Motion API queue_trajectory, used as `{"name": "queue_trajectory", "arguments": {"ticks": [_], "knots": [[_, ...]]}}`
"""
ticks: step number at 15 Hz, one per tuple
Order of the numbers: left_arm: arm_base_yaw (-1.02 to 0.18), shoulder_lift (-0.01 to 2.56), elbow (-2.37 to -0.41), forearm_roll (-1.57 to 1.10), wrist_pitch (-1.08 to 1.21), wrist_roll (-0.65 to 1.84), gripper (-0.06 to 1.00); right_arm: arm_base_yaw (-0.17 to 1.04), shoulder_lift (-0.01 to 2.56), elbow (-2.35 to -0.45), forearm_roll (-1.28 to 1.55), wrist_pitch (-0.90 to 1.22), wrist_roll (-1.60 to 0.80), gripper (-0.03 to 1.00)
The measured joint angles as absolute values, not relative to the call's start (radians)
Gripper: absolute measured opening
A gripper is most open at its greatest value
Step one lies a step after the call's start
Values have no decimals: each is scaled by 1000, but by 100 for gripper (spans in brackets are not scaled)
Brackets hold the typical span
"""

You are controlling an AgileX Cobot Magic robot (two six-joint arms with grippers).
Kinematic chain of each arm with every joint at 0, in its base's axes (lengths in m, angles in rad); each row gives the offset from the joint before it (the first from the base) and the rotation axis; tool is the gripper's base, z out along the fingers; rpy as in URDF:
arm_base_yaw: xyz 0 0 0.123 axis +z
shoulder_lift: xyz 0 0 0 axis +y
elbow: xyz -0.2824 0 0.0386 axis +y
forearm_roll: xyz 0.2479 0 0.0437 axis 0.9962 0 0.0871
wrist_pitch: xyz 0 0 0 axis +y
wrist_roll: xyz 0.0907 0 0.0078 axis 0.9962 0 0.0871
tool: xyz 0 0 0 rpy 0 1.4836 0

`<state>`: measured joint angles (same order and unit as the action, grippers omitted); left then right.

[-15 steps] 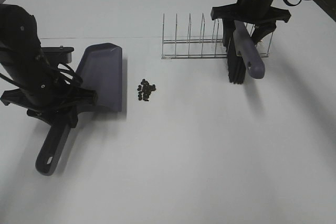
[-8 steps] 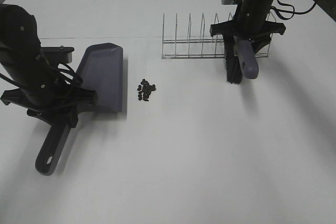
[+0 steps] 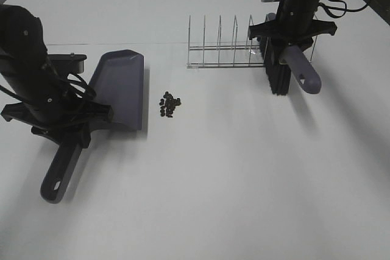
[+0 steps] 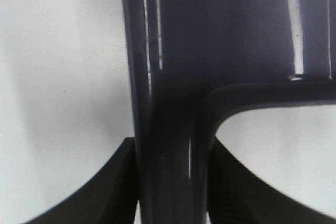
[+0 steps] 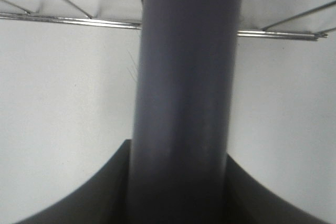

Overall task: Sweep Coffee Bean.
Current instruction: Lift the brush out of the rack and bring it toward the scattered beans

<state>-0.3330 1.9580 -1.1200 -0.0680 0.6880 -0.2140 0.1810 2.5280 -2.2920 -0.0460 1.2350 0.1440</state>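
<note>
The right fingers point(image 5: 84, 203) have now shut tight on the smooth grey-purple handle of the brush point(image 3: 300, 70), which has swung a bit right beside the thin wire rack point(image 3: 222, 50). The left fingers point(image 4: 102, 192) stay shut on the shiny handle of the flat grey-purple dustpan point(image 3: 120, 86). The coffee beans point(image 3: 170, 105), tiny dark ovals in one small pile, lie on the white counter point(image 3: 213, 187) just right of the dustpan, near the left fingers and well apart from the right fingers.
</note>
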Motion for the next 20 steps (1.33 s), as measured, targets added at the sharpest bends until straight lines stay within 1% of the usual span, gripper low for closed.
{"name": "queue_trajectory", "arguments": {"ticks": [4,11,13,14,16,18,20], "knots": [[-333,1958,-1120,-68,687,-214,35,181,2488,-2299,-44,1235,153,30],[-333,1958,-1120,-68,687,-208,35,187,2286,-2293,-31,1234,153,30],[-333,1958,-1120,-68,686,-208,35,206,2187,-2226,-32,1233,153,30],[-333,1958,-1120,-68,683,-208,35,247,2117,-2137,-61,1233,153,30],[-333,1958,-1120,-68,687,-210,35,304,2050,-2020,-89,1233,168,30],[-333,1958,-1120,-68,709,-218,35,352,2024,-1911,-93,1234,170,30],[-334,1958,-1120,-67,743,-221,35,369,2023,-1830,-95,1234,172,30]]}}
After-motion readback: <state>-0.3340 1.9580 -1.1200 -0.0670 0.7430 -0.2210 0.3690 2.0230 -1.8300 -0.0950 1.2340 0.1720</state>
